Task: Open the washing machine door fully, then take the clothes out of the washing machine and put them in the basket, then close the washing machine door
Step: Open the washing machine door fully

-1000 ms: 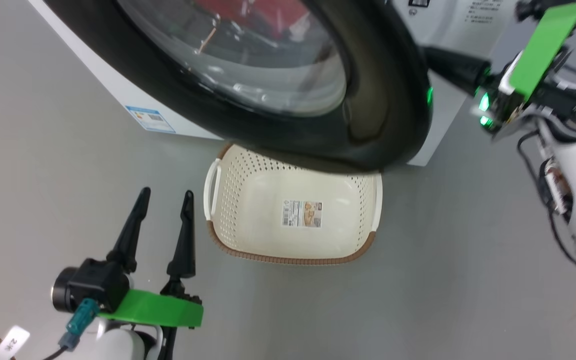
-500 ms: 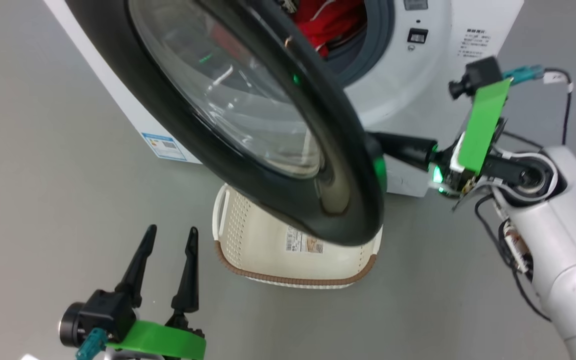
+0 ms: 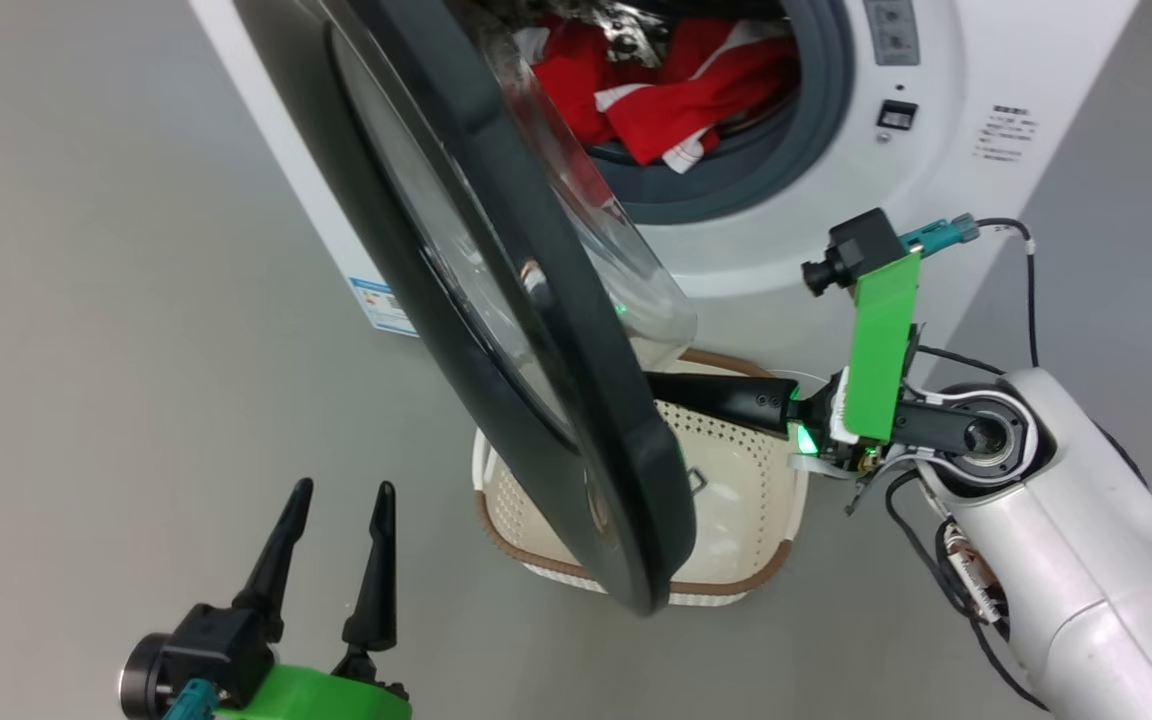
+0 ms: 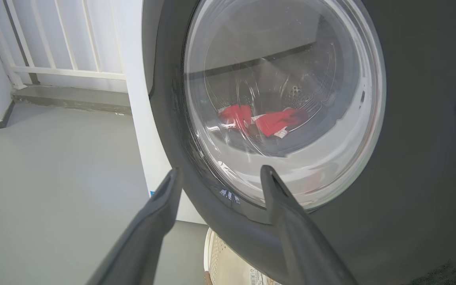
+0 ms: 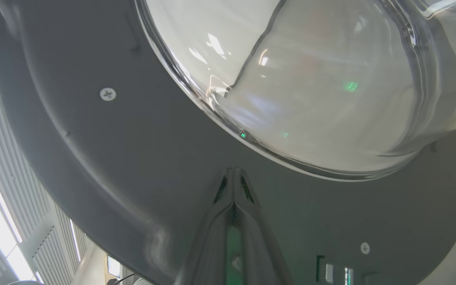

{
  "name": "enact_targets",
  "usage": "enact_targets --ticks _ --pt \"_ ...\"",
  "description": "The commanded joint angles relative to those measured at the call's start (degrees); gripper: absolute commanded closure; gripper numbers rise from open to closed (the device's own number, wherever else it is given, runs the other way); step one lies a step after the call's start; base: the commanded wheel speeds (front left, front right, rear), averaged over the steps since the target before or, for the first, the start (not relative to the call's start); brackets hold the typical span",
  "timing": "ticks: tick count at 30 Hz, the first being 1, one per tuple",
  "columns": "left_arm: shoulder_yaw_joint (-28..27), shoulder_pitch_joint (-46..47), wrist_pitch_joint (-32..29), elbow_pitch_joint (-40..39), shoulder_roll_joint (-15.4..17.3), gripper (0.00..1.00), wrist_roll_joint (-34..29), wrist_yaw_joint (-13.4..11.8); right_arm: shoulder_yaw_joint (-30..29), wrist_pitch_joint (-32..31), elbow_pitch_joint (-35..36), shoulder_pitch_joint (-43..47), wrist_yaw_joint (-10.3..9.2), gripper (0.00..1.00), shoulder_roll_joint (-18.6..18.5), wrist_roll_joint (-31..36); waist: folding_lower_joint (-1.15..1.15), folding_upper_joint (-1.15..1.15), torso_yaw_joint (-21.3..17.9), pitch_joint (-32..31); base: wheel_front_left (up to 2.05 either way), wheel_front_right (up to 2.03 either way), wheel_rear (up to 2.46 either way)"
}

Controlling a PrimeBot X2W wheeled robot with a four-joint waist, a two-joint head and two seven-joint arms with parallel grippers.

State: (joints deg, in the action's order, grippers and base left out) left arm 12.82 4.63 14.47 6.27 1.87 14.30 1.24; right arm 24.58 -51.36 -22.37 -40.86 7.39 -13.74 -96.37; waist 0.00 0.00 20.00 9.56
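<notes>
Door (image 3: 606, 420) swung partway open, seen nearly edge-on in head view, hung over basket (image 3: 736, 585). Right gripper (image 5: 234, 171) fingers pressed together, nothing pinched, tips laid against door's inner face, seemingly touching just below glass bowl. Left gripper (image 3: 341, 490) jaws spread, empty, held low left of basket. Clothes (image 3: 676, 100) piled in drum of washer (image 3: 946, 60). Basket placed on floor before washer.

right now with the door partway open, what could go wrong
1. The right gripper, jaws shut, only pushes on the inner face of the door; it may slip and let the door swing back.
2. The door's lower edge hangs over the basket and might catch its rim.
3. The left gripper, jaws open, sits on the door's outer side, likely in its swing path.
</notes>
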Motion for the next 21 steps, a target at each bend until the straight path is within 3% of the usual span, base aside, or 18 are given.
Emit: enact_targets --ticks 1,21 --pt "-2.11 0.28 0.52 -1.14 1.00 0.00 -0.11 -0.69 0.88 -0.31 2.26 1.11 0.10 1.00 1.96 0.43 0.00 0.00 1.67 -0.87 0.00 0.00 0.00" --pt "-4.23 -0.92 0.52 -0.51 1.00 0.00 0.60 -1.55 2.31 -2.54 3.89 4.45 0.10 1.00 5.94 1.51 0.00 0.00 10.73 -3.33 0.00 0.00 0.00"
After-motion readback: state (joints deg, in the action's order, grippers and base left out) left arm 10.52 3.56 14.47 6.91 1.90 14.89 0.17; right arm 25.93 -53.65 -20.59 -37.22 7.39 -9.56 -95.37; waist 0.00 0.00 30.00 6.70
